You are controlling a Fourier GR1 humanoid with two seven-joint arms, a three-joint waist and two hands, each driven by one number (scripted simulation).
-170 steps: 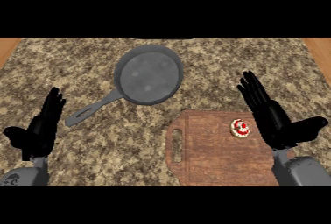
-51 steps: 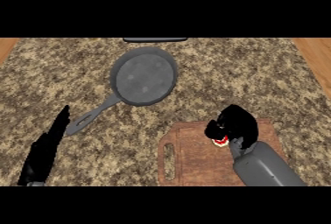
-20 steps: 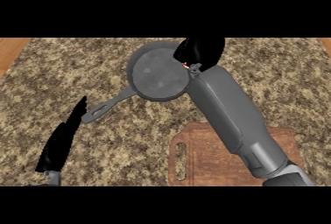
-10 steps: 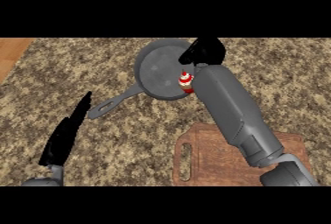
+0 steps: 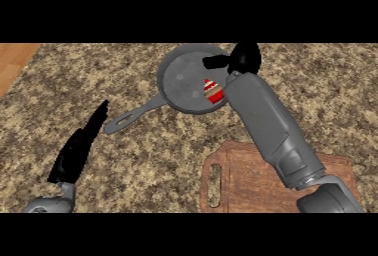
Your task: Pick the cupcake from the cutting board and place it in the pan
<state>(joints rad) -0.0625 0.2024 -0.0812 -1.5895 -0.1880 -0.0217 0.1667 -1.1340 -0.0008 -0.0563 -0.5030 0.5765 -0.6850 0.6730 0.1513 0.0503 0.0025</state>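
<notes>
The cupcake (image 5: 213, 92), red and white with a red base below a tan band, lies inside the grey pan (image 5: 184, 80) near its right side, partly hidden by my right forearm. My right hand (image 5: 241, 58) hovers over the pan's far right rim, open, thumb out to the left, with nothing in it. The wooden cutting board (image 5: 244, 185) sits at the lower right with a slot handle on its left, and my right arm crosses over it. My left hand (image 5: 80, 146) stands open at the lower left, fingers straight and pointing up.
The pan's handle (image 5: 134, 116) points down-left toward my left hand. The granite counter top (image 5: 148, 165) spreads all around. A strip of wooden floor (image 5: 15, 60) shows past the counter's edge at the upper left.
The cupcake has left my right hand and now lies in the pan. My right hand has opened and lifted slightly toward the pan's far rim. My left hand has stayed put.
</notes>
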